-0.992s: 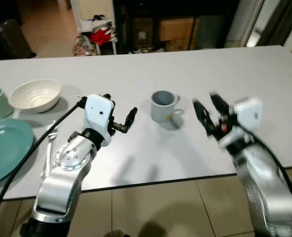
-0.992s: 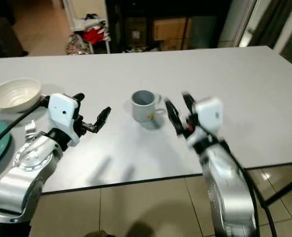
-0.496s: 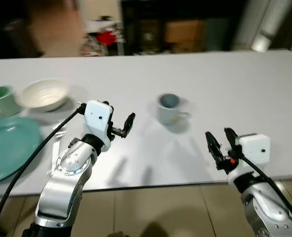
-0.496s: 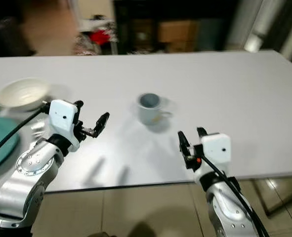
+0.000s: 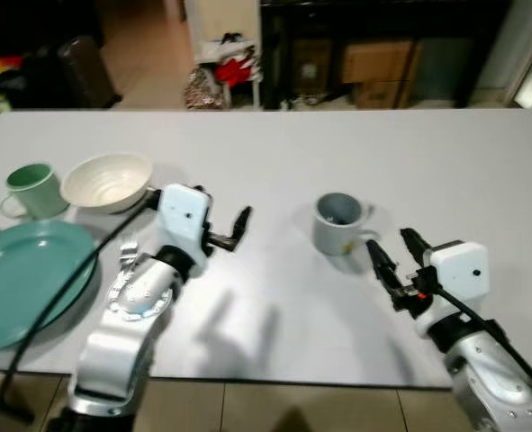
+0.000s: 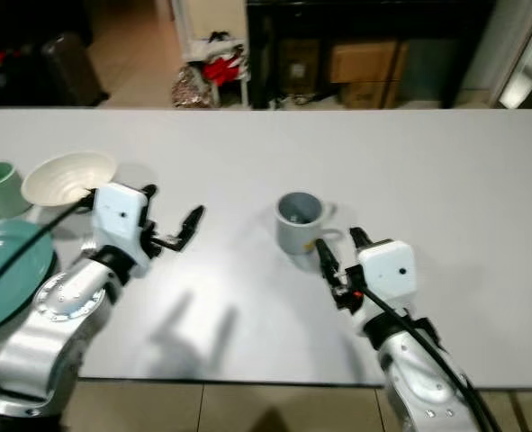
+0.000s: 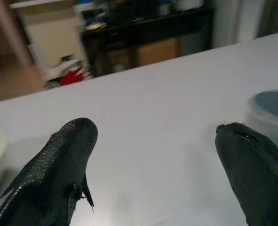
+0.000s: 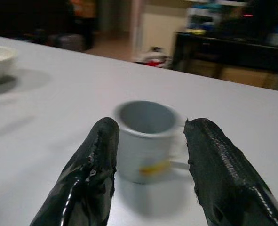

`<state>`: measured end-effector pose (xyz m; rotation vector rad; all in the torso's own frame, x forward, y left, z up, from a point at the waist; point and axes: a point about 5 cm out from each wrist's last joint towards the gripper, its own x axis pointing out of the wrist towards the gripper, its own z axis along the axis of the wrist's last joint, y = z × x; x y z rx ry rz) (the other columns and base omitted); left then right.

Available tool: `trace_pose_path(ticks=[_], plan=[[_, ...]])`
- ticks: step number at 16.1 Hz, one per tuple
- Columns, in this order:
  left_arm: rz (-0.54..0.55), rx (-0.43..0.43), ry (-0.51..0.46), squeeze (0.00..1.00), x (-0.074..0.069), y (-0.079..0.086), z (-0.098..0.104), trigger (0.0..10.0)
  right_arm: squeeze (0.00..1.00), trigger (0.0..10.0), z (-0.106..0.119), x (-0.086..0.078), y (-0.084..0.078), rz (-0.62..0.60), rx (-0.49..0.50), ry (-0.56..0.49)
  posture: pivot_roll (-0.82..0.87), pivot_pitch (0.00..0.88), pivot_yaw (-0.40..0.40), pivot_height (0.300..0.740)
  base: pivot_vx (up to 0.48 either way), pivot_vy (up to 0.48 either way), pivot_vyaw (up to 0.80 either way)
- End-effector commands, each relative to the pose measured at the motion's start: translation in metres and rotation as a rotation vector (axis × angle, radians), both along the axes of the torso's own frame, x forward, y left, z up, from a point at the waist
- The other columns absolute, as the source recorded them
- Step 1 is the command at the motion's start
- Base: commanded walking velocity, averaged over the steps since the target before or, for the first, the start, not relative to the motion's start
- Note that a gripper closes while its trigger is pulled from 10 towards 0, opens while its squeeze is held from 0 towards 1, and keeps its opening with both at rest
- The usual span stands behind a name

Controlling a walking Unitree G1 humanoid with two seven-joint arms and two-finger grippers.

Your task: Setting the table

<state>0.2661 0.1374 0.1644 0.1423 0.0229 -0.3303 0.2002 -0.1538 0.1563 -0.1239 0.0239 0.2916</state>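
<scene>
Right gripper (image 5: 393,266) is lining up, jaws spread, on the grey mug (image 5: 338,223); should straddle the body squarely, left gripper (image 5: 226,230) idling spread.

A big white table (image 5: 410,153) is seen in a dim room. Tan floor tiles (image 5: 275,409) are laid under it. Behind the table, a dark shelf (image 5: 365,54) is set by the wall, with brown boxes (image 5: 374,61) kept inside. A white rack (image 5: 225,45) with red cloth (image 5: 238,67) is placed beside it.
</scene>
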Motion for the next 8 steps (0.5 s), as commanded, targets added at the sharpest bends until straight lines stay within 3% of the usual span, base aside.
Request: trace_pose_path(ticks=[1,5,8], plan=[[-0.003,-0.001,0.007,0.00,0.000,0.001,-0.001,10.0,0.00,10.0,0.006,-0.004,0.002,0.028,0.021,-0.015,0.00,0.000,0.036,0.740,0.000,0.000,0.00],[-0.055,0.015,0.014,0.00,0.001,0.001,0.000,10.0,0.00,10.0,-0.003,-0.005,0.000,0.045,0.034,0.084,0.00,0.000,0.033,0.740,0.000,0.000,0.00],[-0.137,0.031,0.033,0.00,-0.002,-0.002,-0.002,10.0,0.00,10.0,-0.012,0.005,-0.007,-0.010,0.051,0.162,0.00,0.000,0.031,0.740,0.000,0.000,0.00]])
